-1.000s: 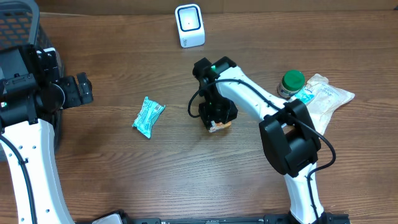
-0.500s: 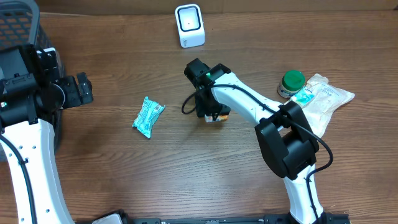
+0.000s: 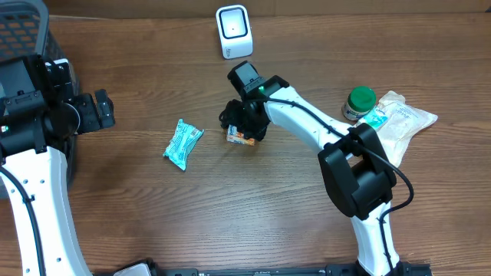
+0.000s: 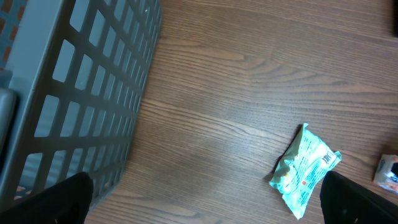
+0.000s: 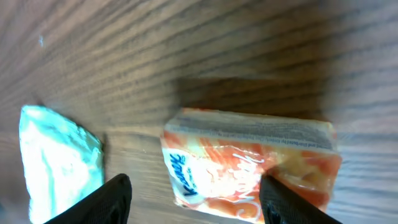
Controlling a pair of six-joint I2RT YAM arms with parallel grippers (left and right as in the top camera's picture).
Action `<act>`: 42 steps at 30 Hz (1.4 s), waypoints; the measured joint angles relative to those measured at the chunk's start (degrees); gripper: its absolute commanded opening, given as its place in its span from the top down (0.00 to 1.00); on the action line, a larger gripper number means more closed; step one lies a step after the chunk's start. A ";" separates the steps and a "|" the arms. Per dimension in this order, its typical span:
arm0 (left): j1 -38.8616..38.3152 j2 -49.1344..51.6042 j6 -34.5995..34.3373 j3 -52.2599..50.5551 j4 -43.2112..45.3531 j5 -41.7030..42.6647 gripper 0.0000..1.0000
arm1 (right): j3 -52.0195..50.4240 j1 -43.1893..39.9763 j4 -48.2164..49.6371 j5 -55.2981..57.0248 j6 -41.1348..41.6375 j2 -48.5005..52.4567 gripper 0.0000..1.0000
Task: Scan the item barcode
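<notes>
- Well, the orange packet (image 3: 241, 137) lies flat on the wooden table (image 3: 230, 222), about mid-table and a little to the near side of the white scanner (image 3: 234, 31), which stands upright at the far edge.
- From the wrist view its printed face is up, but the print is too blurred to read and I can't make out a barcode.
- The right gripper (image 5: 199, 199) hangs straight over the packet with its jaws spread. One fingertip (image 5: 115, 196) stands clear of the packet's left edge, and the other overlaps its right corner. It does not look clamped on the packet.
- A teal packet (image 3: 182, 143) lies to the left of the orange one, apart from it and tilted on the table.
- A green-lidded jar (image 3: 359, 103) stands off to the right, just beside a clear plastic bag (image 3: 403, 116) with some blue print on it. Both are well away from the orange packet.
- The left gripper (image 4: 208, 199) is held at the far left with its jaws wide apart and nothing between them, next to the dark mesh basket (image 4: 81, 93) in the far-left corner.
</notes>
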 measured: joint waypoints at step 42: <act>0.00 0.00 0.00 0.00 0.00 -0.02 0.00 | 3.50 -7.69 -7.96 -8.07 -57.51 4.59 0.71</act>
